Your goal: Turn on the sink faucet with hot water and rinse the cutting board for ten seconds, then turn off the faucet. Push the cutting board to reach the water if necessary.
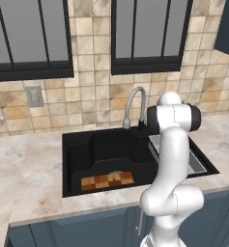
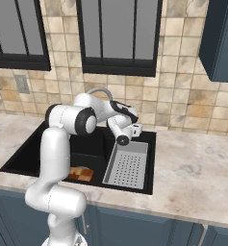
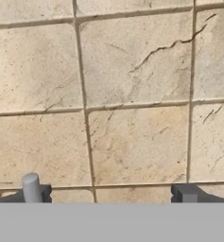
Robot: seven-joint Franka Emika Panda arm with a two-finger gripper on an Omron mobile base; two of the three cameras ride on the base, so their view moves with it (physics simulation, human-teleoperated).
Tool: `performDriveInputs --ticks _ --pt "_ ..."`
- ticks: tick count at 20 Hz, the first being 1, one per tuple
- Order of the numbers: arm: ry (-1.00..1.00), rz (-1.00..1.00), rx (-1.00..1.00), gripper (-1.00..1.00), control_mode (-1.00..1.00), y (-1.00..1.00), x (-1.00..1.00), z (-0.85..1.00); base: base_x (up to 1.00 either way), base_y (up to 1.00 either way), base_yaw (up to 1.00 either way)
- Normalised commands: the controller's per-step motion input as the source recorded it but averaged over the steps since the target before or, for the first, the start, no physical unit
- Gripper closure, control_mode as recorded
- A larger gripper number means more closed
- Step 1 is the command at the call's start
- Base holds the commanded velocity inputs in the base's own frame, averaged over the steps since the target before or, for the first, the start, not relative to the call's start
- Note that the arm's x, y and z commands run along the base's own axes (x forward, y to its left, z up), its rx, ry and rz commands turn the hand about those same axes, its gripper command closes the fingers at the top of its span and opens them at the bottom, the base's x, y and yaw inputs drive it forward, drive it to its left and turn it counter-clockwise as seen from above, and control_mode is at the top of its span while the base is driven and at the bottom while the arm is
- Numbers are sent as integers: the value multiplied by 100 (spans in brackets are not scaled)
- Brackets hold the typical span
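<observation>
1. Left base view: the faucet (image 1: 134, 103) at centre frame runs no water; the cutting board (image 1: 107, 181) lies dry, low in the sink (image 1: 77, 159).
2. Hand view: the gripper (image 3: 108, 193), fingers spread and empty, faces wall tile beside a small grey lever (image 3: 31, 187).
3. Everything seems left: turn on, rinse, shut off.

Both base views overlook the sink (image 1: 77, 144); hand view faces tiles close
</observation>
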Motion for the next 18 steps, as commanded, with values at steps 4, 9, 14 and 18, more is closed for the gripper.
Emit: performDriveInputs --ticks 4,9,14,18 --pt "0 0 0 -100 -100 -60 -61 -12 0 0 0" --pt "0 0 0 -100 -100 -57 -68 -16 0 0 0" --pt "0 0 0 -100 -100 -67 -60 -17 0 0 0" --pt "0 1 0 -100 -100 -79 -49 -14 0 0 0"
